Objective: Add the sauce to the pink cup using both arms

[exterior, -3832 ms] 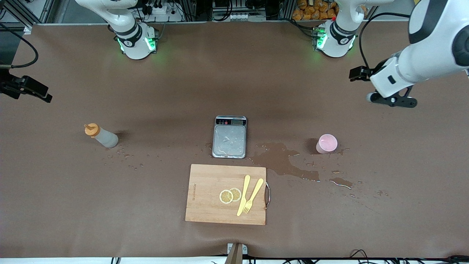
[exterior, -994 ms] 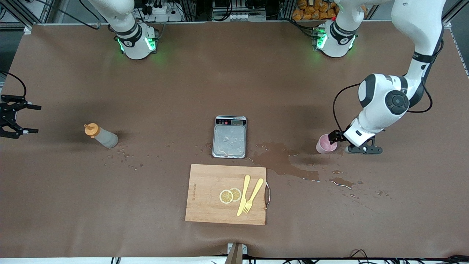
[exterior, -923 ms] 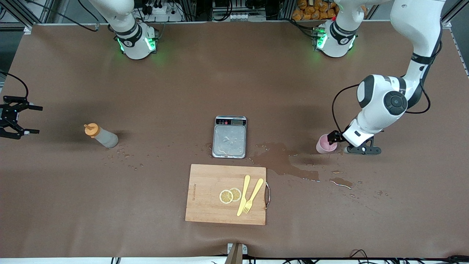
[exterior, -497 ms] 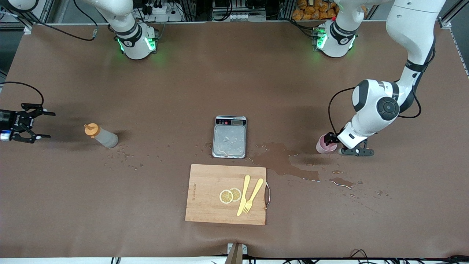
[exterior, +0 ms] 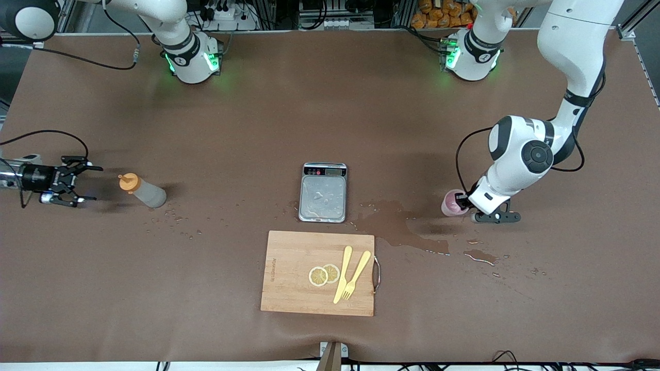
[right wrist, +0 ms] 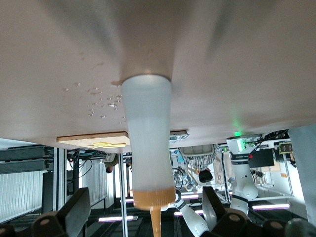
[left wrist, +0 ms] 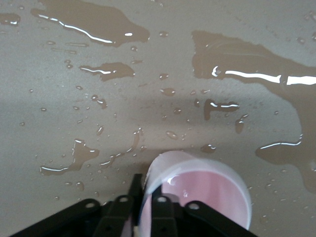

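The sauce bottle [exterior: 147,193] stands upright toward the right arm's end of the table, whitish with an orange cap. My right gripper [exterior: 91,183] is open and level with it, a short way off toward the table's end. In the right wrist view the bottle [right wrist: 147,143] is centred between the spread fingers of the right gripper [right wrist: 146,219]. The pink cup [exterior: 449,202] stands toward the left arm's end. My left gripper [exterior: 465,202] is at its rim. In the left wrist view the left gripper [left wrist: 147,197] pinches the wall of the cup [left wrist: 207,195], one finger inside and one outside.
A steel scale [exterior: 323,192] sits mid-table. Nearer the camera lies a wooden board [exterior: 294,273] with lemon slices [exterior: 324,274] and a yellow fork and knife [exterior: 351,275]. A water puddle [exterior: 397,226] spreads between scale and cup; droplets lie by the bottle.
My left gripper came down onto the cup's rim and the cup shifted slightly toward the scale. My right gripper moved in from the table's end toward the bottle.
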